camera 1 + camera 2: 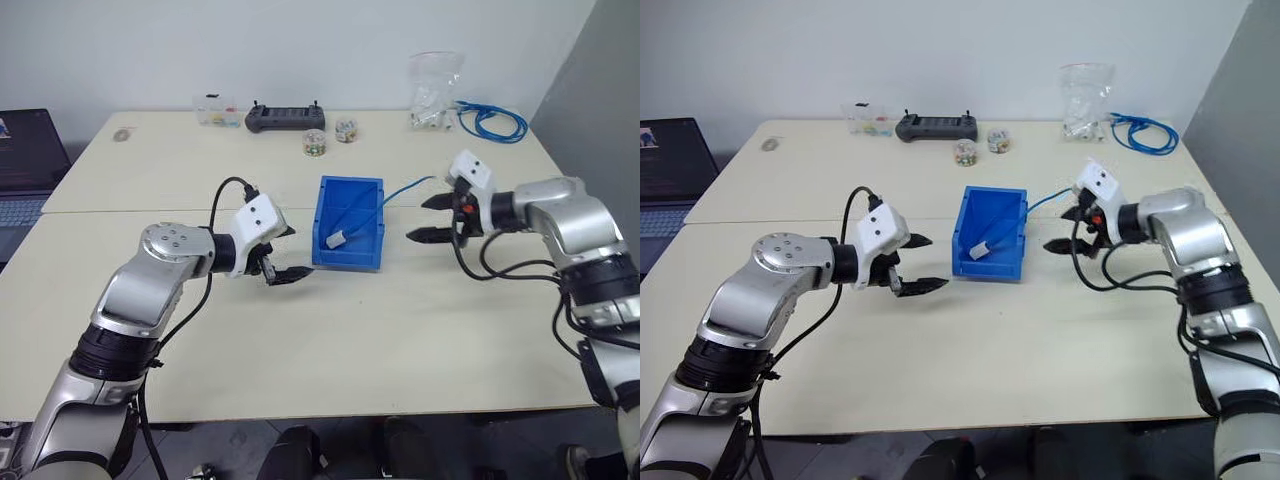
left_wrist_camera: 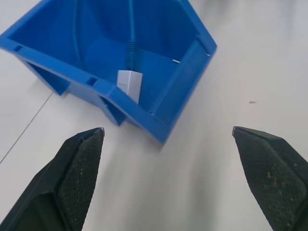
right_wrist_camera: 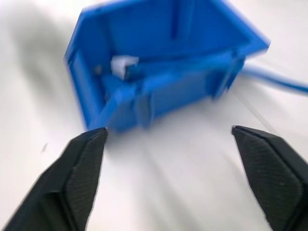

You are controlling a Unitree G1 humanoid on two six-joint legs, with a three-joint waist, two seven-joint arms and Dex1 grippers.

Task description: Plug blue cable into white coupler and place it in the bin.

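2 grippers: both spread wide, both empty, 1 on each side of the bin.
Bin: bright blue rectangular plastic bin [image 1: 349,222] on the pale table [image 1: 330,350], between the 2 grippers, touched by neither.
Coupler: small white boxy plastic coupler [image 1: 335,239] lying inside the bin, against the wall nearer the robot.
Cable: thin bright blue cable [image 1: 405,188] plugged into the coupler, running up across the bin floor, over the far right rim and out onto the table toward the right gripper.
Left gripper: black 2-fingered left gripper [image 1: 284,253] just left of the bin's near corner, jaws released, fingers [image 2: 77,173] apart with the bin and coupler ahead of the gap, not inside it.
Right gripper: black 2-fingered right gripper [image 1: 432,218] just right of the bin, jaws released, holding nothing; cable's free end close beside its upper finger, contact not clear.
Far edge: black flat controller [image 1: 284,118], clear plastic bag [image 1: 436,92], coiled blue cable bundle [image 1: 490,120], well apart from the bin.
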